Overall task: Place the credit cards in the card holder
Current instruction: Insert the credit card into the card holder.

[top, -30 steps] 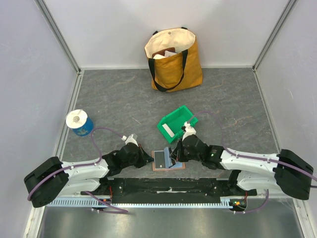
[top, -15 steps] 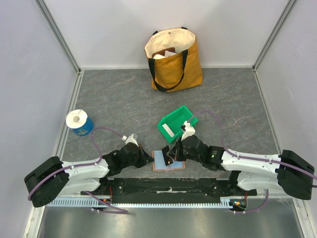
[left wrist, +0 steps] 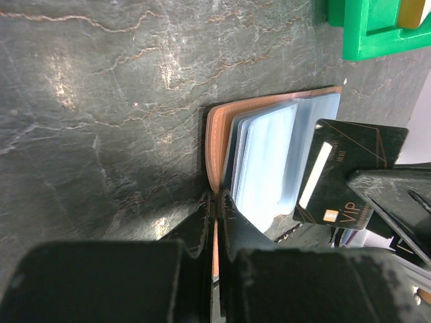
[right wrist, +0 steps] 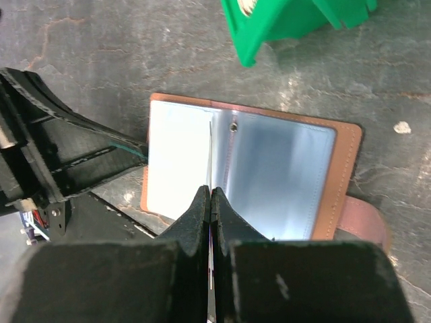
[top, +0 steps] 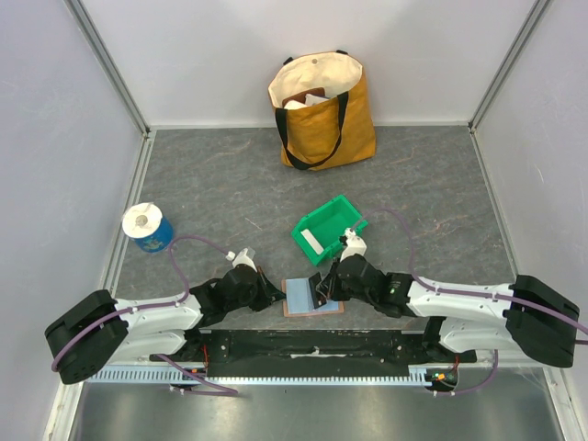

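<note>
Card holder: the card holder [top: 299, 294] lies open on the table [top: 220, 184] between the two grippers, at the near edge, with its clear pockets [right wrist: 283, 171] facing up.
Dark card: the dark card [left wrist: 350, 173] stands on edge just above the pockets, near the middle fold. It is not yet inside any of them.
Right gripper: the right gripper [right wrist: 211, 200] is closed tight on the dark card and holds it by its upper edge.
Left gripper: the left gripper [left wrist: 217, 214] is pinched closed on the brown cover at the left side of the holder, which pins it in place.
White card: the white card [top: 312, 243] waits in the green bin [top: 342, 213], just behind the holder.
Step in hand, my judgement: to slip the dark card into one pocket.
How to do it well: lower the card's edge to the mouth of a pocket, tilt it nearly flat, then slide it slowly along the pocket.
Risk: if the card catches on the plastic, the holder may drag or fold, so the left grip should hold firm.
</note>
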Robot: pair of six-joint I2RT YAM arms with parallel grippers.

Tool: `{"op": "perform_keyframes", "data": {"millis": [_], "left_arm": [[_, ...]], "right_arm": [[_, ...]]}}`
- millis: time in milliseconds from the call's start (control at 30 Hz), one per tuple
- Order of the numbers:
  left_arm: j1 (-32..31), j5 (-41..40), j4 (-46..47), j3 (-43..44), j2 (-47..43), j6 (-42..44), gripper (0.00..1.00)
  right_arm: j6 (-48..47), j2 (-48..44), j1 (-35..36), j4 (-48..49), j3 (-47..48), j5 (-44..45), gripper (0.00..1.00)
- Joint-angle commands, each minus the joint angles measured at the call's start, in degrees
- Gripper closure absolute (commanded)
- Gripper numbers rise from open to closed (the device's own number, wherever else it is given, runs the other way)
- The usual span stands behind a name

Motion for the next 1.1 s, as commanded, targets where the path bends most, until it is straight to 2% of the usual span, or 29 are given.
{"op": "perform_keyframes", "data": {"millis": [0,433,1067], "left_arm": [[0.1,-0.4,-8.2,-2.1,2.1,1.3,0.98],[0.1,-0.2,-7.4,-2.1,5.3,0.6,0.98],[0.1,0.4,-6.9,-1.5,8.2,0.2,0.98]], "right_arm": [[3.1,0.3,0.2,5.9,-3.4,1.3,1.0],[7.3,4.4,-2.8,23.2,-11.0,-4.4,1.0],[10.4,11.4,-4.1,38.0,-16.8,-10.2,1.0]]}}
